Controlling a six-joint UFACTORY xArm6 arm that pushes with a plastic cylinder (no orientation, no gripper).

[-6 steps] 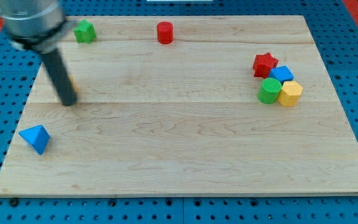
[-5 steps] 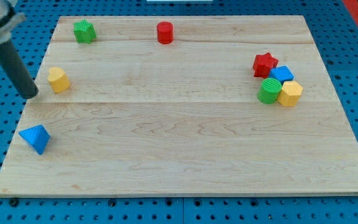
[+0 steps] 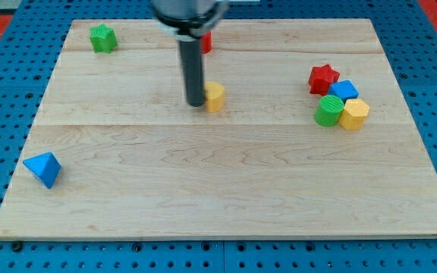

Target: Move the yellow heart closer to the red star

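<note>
Down at the end of the dark rod, my tip stood on the light wooden board, pressed against the view's-left side of the small yellow heart block. With no jaws on this rod, it held nothing; it only rested against the heart.

I took the yellow heart as my landmark. It sat a little to the view's left of the board's middle, in the upper half. The rod rose from its left edge toward the view's top, where the blurred grey arm body filled the frame's edge. Just above the heart, partly hidden behind the rod, a red cylinder block showed near the board's top edge.

Well to the view's right of the heart, at about its height, the red star block lay at the top-left of a tight cluster. A blue block sat just beside the star on its lower right; I could not tell its shape for sure. Below those, a green cylinder block and a yellow hexagonal block stood side by side.

Far up and to the view's left of the heart was a green block of unclear shape. Far down and to the left lay a blue triangular block.
</note>
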